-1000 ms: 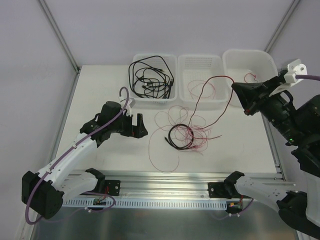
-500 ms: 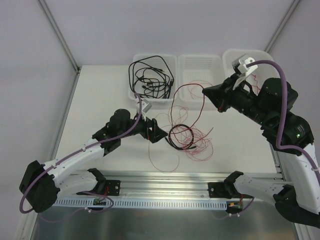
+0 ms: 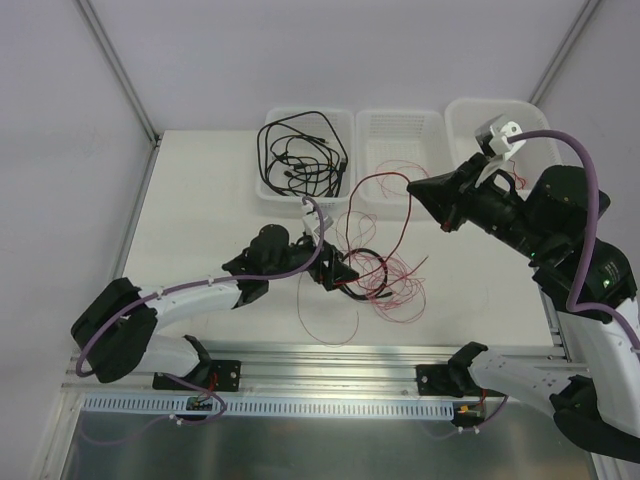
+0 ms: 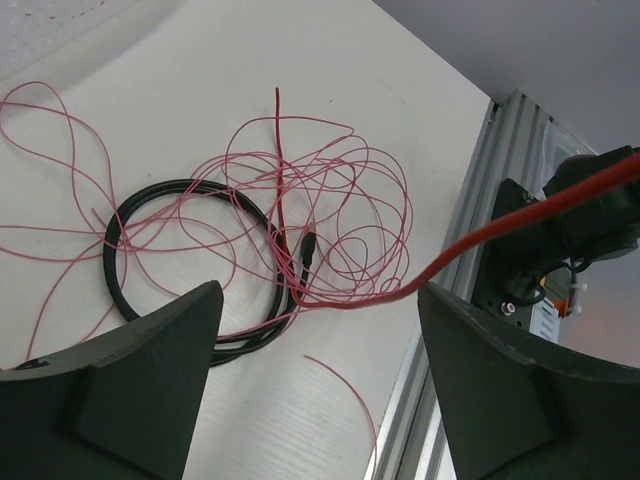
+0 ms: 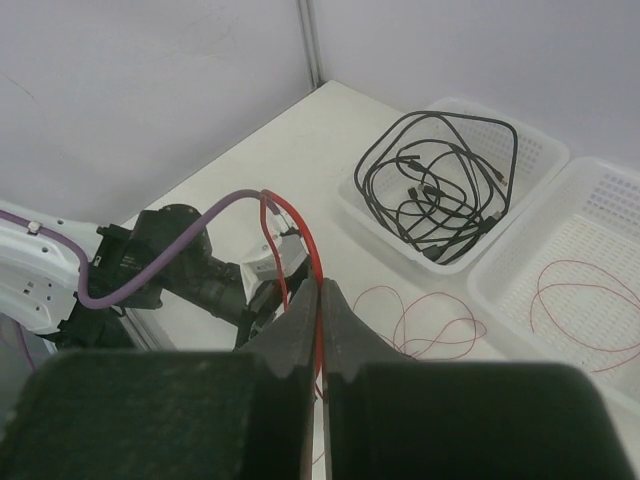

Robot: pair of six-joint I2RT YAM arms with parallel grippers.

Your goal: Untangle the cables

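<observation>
Red wire point(image 4: 520, 227), thicker than the rest, hung in a slack loop from the right gripper point(image 5: 320, 292), which was clenched on it up in the air on the right, down into the tangle on the white table point(image 3: 200, 220). That tangle lay near the middle of the table: a black cable point(image 4: 108, 262) coiled in a ring, with thin pink wires point(image 4: 345, 190) looped over and through it. The left gripper point(image 3: 337, 272) hung low just over the knot with its fingers point(image 4: 150, 385) spread and the red wire between them; the black coil and the foot of the red wire lay straight beneath the gap.

At the far edge, one basket point(image 3: 300, 205) held sorted black cables point(image 3: 300, 155), and the basket to its right point(image 3: 400, 125) held a few thin red strands.

By my reading, the step in hand was pulling the red wire free while the other arm came in to take it. The next move would call for the left fingers to close on the red wire alone, not on the pink loops crossing it, so that a pull could slide the red wire out instead of dragging the whole bundle.
</observation>
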